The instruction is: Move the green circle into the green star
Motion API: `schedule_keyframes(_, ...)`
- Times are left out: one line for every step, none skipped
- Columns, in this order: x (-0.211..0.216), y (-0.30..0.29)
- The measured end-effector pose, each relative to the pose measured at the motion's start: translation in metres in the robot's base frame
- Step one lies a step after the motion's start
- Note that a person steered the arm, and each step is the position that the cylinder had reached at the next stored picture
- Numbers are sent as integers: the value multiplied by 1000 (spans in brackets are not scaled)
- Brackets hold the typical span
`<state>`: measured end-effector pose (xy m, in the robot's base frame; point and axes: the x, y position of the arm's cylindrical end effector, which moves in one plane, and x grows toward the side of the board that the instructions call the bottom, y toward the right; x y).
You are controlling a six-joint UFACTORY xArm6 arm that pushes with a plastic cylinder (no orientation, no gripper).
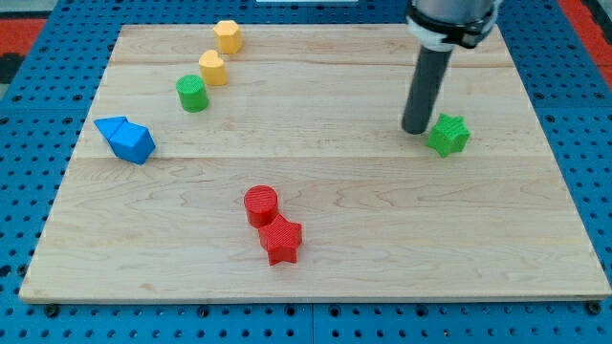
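The green circle (192, 94) stands at the view's upper left of the wooden board. The green star (448, 135) lies at the view's right, far from the circle. My tip (415, 129) rests on the board just left of the green star, close to it or touching it. The dark rod rises from there to the view's top.
A yellow block (213, 68) sits just up and right of the green circle, and a yellow hexagon (228, 36) lies above that. Two blue blocks (125, 139) touch at the left. A red circle (260, 204) touches a red star (281, 239) at the bottom middle.
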<state>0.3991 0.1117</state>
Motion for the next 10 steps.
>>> schedule_keyframes(0, -104)
schedule_keyframes(0, -221)
schedule_keyframes(-3, -331)
schedule_keyframes(-57, -326)
schedule_keyframes(-48, -272)
schedule_keyframes(-36, -191)
schedule_keyframes(-39, -225)
schedule_keyframes(-77, -194)
schedule_keyframes(-74, -108)
schedule_keyframes(-38, -50)
